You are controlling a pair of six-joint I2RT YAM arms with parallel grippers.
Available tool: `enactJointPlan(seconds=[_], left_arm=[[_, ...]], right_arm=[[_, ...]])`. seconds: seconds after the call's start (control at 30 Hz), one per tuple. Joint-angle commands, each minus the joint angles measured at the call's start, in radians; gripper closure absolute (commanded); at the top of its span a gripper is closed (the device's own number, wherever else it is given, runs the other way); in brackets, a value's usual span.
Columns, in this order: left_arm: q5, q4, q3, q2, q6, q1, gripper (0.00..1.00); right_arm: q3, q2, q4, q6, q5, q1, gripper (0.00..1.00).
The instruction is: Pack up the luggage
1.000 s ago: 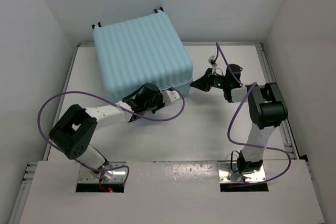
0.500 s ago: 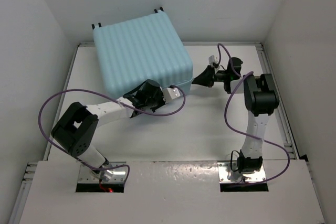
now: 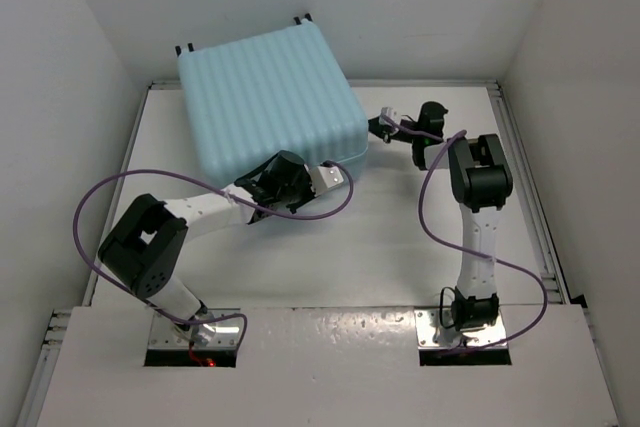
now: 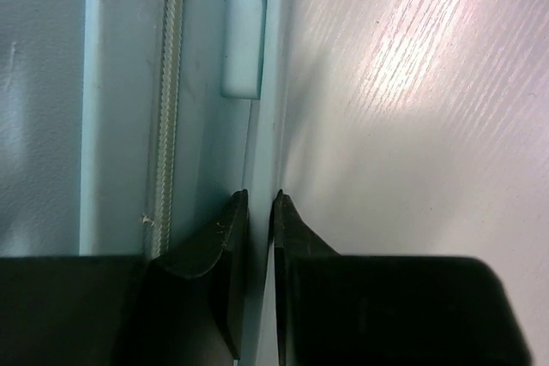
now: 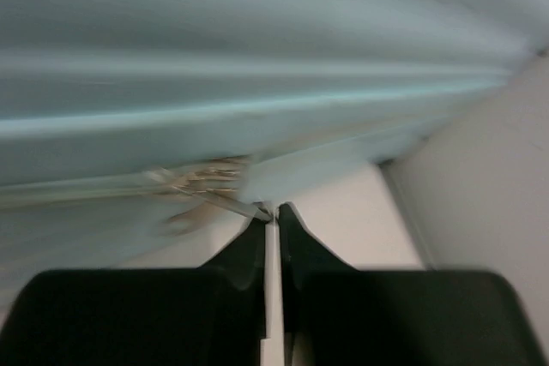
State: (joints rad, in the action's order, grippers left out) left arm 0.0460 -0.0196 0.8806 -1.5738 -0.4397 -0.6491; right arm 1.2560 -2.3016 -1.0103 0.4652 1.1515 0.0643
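Two jobs here: left gripper [image 4: 260,201] clamps the luggage [image 3: 270,97] by its side handle, steadying it at the table's [image 3: 400,237] far-left corner. Right gripper [image 5: 270,212] looks pinched shut on the zip pull [image 5: 210,186], probably to zip it closed.

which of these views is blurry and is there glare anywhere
Right wrist: the luggage is smeared into horizontal streaks, while the right hand looks crisp. Left wrist: fairly sharp, with a bright glare patch on the table. Top external: sharp and evenly lit, only soft shadows.
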Motion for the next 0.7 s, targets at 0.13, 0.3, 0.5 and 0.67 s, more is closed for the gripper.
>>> enactJointPlan(seconds=[0.13,0.3,0.5,0.67], left_arm=[[-0.235,-0.157,-0.002,-0.008,0.042,0.072,1.00],[-0.148,-0.144,0.035,0.107,0.074,0.049,0.66],[-0.106,-0.150,0.225,0.245,0.217,-0.038,0.08],[-0.143,-0.235,0.472,0.276,0.367,-0.052,0.00]], right_arm=[[0.157,-0.055,-0.168,0.075,-0.984,0.011,1.00],[-0.002,0.088,-0.208,0.055,-1.004,0.002,0.91],[-0.286,0.365,-0.134,-0.006,-0.986,-0.056,0.60],[-0.386,0.758,0.428,-0.213,-0.843,-0.168,0.39]])
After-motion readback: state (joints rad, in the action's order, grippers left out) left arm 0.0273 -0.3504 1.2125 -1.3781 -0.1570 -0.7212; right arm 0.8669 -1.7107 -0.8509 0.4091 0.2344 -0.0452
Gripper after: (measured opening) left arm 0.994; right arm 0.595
